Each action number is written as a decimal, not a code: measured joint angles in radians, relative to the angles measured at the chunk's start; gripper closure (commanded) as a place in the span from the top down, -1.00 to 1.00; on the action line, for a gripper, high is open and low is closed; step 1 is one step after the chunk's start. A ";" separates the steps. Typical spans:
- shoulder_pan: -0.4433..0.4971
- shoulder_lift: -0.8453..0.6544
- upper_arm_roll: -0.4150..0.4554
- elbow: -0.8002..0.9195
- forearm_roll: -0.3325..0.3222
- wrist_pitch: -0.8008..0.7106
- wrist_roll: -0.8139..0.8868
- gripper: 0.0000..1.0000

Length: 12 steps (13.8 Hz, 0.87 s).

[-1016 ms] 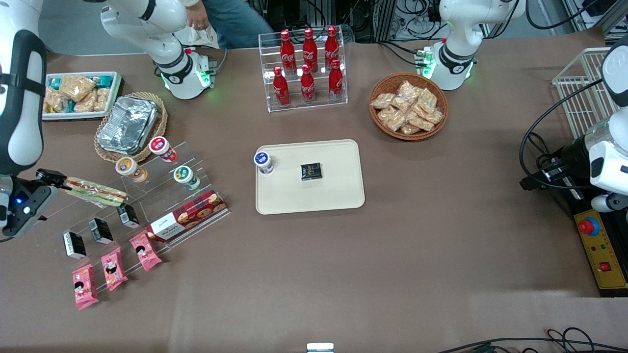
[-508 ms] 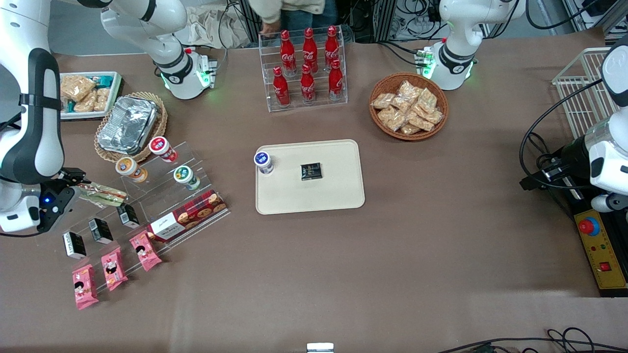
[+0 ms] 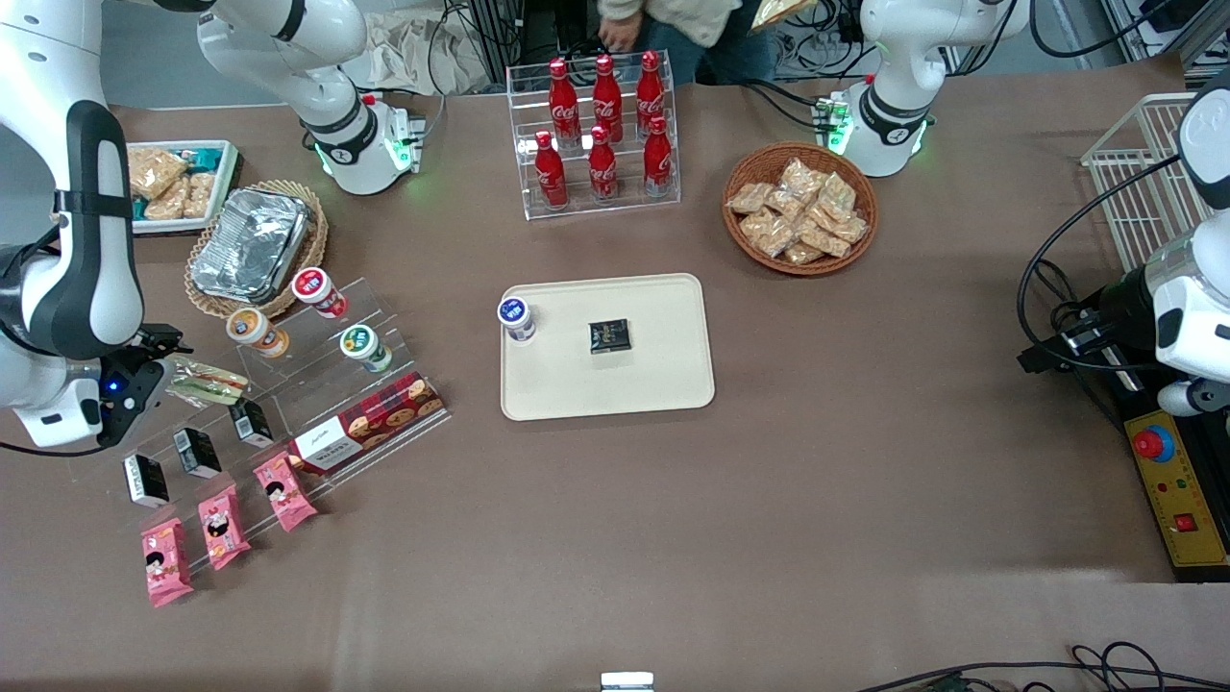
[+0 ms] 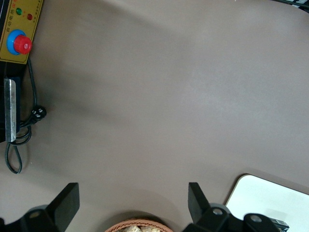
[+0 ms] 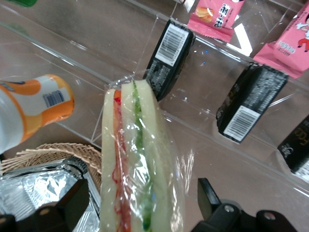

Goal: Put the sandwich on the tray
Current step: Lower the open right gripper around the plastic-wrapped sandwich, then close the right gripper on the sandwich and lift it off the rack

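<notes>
Sandwich: long and narrow, clear-wrapped, three pale bread slabs with one red stripe and one green stripe of filling running its length; wrap crinkled and glossy, gathered to a small tuft at the end; lies between the two fingers of the gripper, which look spread a little wider than the bread, contact not clear

From the front, only the outer end of the sandwich visible, poking out of the gripper above the clear stepped display stand, toward the working arm's end of the table; rest hidden under the arm; well apart from the tray, cream-beige, bearing a blue-capped cup and a small dark packet

Wrist camera alone reveals the filling stripes, barcodes on the black boxes; both views show pink snack packets, an orange-labelled bottle, crinkled foil container in its wicker basket; front alone shows the tray

Near end of the sandwich cut off by the frame edge in the wrist picture; whether it rests on the stand or hangs clear: hard to tell
</notes>
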 measured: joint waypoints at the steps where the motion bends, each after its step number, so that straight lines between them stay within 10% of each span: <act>1: 0.000 -0.004 0.000 -0.018 0.000 0.018 -0.005 0.85; 6: 0.000 -0.011 0.000 -0.041 0.000 0.056 -0.042 -1.00; 12: 0.003 -0.070 0.001 -0.005 0.000 0.088 -0.050 -1.00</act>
